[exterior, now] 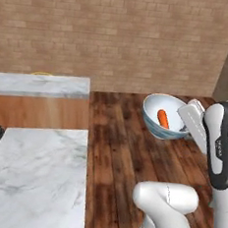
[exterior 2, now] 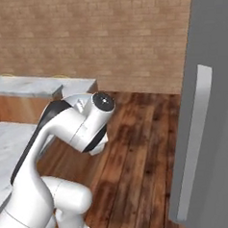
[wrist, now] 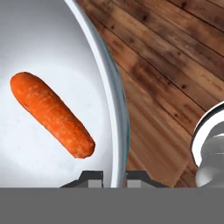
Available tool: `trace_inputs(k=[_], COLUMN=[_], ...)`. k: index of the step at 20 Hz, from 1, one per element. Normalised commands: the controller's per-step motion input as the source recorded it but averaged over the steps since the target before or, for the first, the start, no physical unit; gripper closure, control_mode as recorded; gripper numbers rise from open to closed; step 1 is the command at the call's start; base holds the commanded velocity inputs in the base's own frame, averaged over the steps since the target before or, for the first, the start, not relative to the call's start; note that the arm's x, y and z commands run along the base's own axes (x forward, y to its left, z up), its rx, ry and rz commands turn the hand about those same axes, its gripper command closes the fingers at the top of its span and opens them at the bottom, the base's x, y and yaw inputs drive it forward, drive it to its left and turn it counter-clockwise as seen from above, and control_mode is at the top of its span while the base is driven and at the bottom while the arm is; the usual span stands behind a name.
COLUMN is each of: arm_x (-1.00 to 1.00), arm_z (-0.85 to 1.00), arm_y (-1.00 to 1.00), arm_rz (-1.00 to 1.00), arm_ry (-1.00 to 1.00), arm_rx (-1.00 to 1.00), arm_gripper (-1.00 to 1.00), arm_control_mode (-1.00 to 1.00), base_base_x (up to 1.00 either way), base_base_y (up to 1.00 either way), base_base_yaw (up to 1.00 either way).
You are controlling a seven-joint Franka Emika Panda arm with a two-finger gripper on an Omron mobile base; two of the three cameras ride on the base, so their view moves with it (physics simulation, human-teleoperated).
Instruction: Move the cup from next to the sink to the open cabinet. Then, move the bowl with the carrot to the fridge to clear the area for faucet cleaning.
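Status of my work at this moment: my pincer [wrist: 114, 176] is nearly closed on the rim of the bowl [exterior: 153, 120], one tip inside the wall and one outside, as seen at the bottom centre of the hand view. The bowl is carried clear of any tabletop; in the left base view it sits right of centre, above the wooden floor [exterior: 117, 156], tipped slightly toward the camera. The carrot [exterior: 162, 118] lies loose inside it, near the middle of the pale interior, and has not spilled.

The marble tabletop [exterior: 36, 172] occupies the lower left of the left base view. No cup, sink, faucet or cabinet appears on the part visible, so I cannot confirm from these pictures that the cup transfer is complete; I judge it likely, since I hold the second item.

The fridge [exterior 2: 209, 104] fills the right edge of the right base view, its long bar handle [exterior 2: 193, 144] facing me. I cannot tell from this angle whether it stands open.

Remaining, in my judgement: bring the bowl to the fridge, set it level on a shelf, release.
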Motion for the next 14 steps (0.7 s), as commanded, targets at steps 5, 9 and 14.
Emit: trace_inputs(k=[5,9,14], arm_x=[0.00,0.00,0.00], arm_z=[0.00,0.00,0.00], arm_y=[0.00,0.00,0.00], arm_rz=[0.00,0.00,0.00], arm_ry=[0.00,0.00,0.00], arm_rx=[0.00,0.00,0.00], arm_gripper=[1.00,1.00,1.00], arm_control_mode=[1.00,1.00,1.00], base_base_x=[1.00,1.00,1.00], base_base_y=[-0.02,-0.12,-0.12], base_base_yaw=[-0.06,-0.04,-0.06])
